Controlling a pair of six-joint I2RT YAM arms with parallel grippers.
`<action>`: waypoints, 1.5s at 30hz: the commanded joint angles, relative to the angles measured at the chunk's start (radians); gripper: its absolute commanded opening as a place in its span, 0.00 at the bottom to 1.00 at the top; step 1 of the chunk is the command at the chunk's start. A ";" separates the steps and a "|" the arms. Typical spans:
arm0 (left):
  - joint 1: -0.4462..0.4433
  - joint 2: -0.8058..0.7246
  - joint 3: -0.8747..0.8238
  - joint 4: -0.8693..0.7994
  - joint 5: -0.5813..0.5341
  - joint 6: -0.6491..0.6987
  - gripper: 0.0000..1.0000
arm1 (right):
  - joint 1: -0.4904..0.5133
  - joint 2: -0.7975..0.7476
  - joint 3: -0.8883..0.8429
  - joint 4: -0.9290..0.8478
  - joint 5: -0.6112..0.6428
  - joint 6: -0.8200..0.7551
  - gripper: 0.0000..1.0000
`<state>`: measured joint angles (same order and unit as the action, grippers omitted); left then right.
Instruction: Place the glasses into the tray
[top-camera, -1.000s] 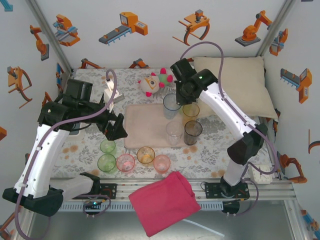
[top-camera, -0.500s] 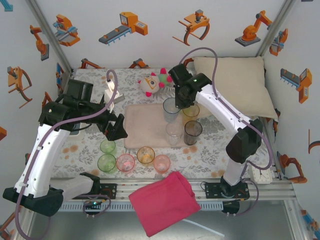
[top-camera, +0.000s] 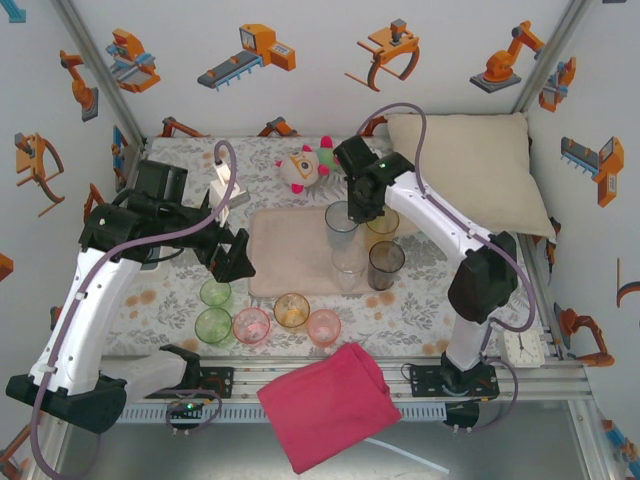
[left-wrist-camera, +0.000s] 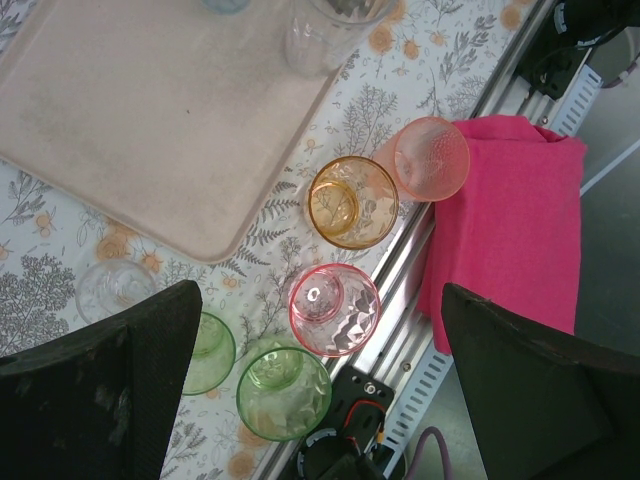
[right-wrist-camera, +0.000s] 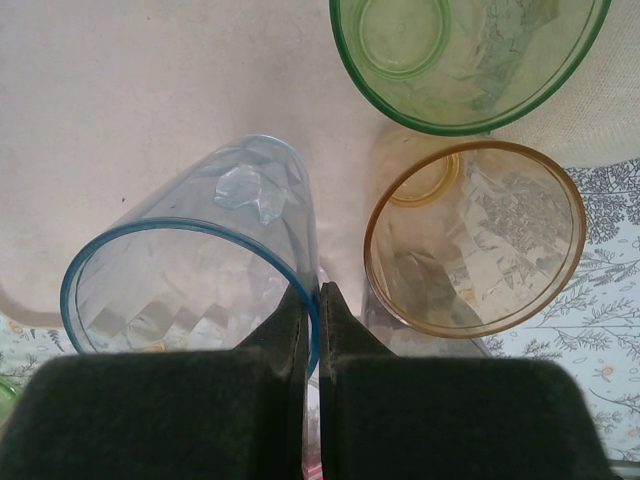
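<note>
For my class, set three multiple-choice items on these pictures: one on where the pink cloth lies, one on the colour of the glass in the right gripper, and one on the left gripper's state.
1. Where does the pink cloth lie?
A) far-left corner B) at the near edge of the table C) far-right corner
2. What colour is the tall glass pinched by the right gripper?
A) pink B) orange C) blue
3. How is the left gripper set?
A) open, holding nothing B) shut, empty C) shut on a glass

Answers: 1 B, it hangs over the front edge; 2 C, its rim is blue; 3 A, its fingers stand wide apart.
</note>
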<state>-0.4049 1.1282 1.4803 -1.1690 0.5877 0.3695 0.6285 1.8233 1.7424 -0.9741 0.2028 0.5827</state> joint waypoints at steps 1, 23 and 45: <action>0.006 -0.017 -0.008 -0.001 0.017 -0.004 0.97 | -0.007 0.002 -0.012 0.027 0.017 0.022 0.03; 0.009 -0.024 -0.013 -0.003 0.014 -0.006 0.97 | -0.009 0.046 -0.022 0.039 0.014 0.026 0.05; 0.009 -0.026 -0.014 -0.003 0.012 -0.003 0.97 | -0.009 0.067 -0.019 0.034 0.024 0.028 0.16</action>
<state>-0.4030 1.1183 1.4704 -1.1675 0.5873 0.3695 0.6285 1.8942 1.7168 -0.9516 0.2028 0.5961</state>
